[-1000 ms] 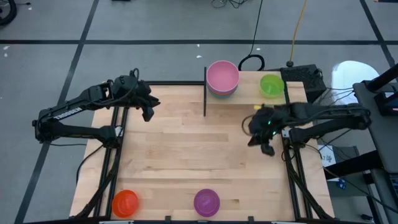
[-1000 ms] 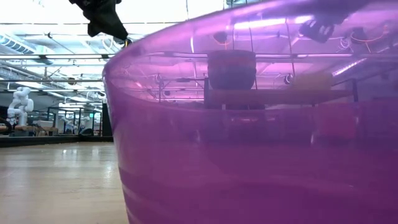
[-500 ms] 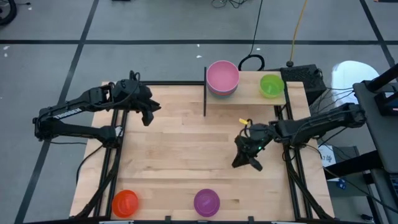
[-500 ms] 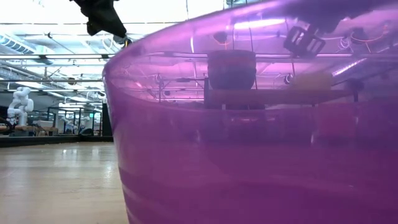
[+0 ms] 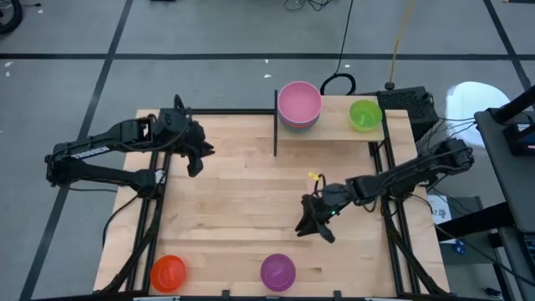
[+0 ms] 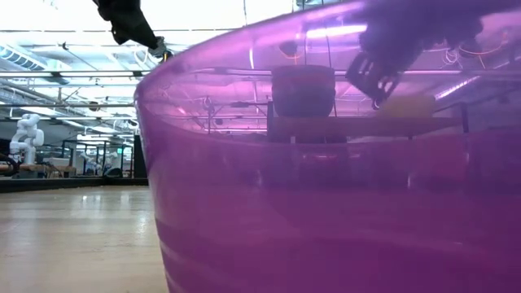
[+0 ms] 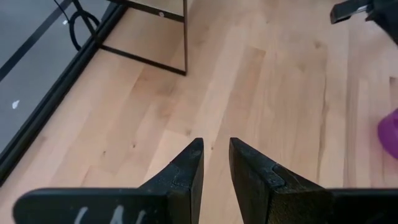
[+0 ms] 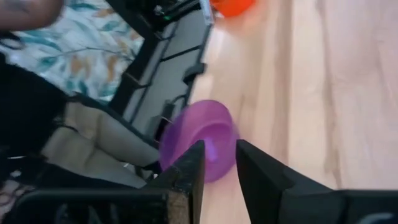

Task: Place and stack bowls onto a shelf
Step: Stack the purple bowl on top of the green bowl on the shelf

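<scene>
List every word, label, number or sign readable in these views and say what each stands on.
Left arm, high view: white lettering along the link, too small to read.
Left gripper, left wrist view: white marks on the dark body near the frame's edge, cut off, unreadable.
Bowls, shelf, tabletop: no text visible.
Nothing else legible.

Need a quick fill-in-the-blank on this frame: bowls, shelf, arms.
1. The shelf holds a stack topped by a pink bowl and a single ____ bowl.
2. Along the table's near edge sit an orange bowl and a ____ bowl.
3. The right gripper reaches toward the ____ bowl.
4. The left gripper holds ____.

Missing words: green; purple; purple; nothing
</scene>
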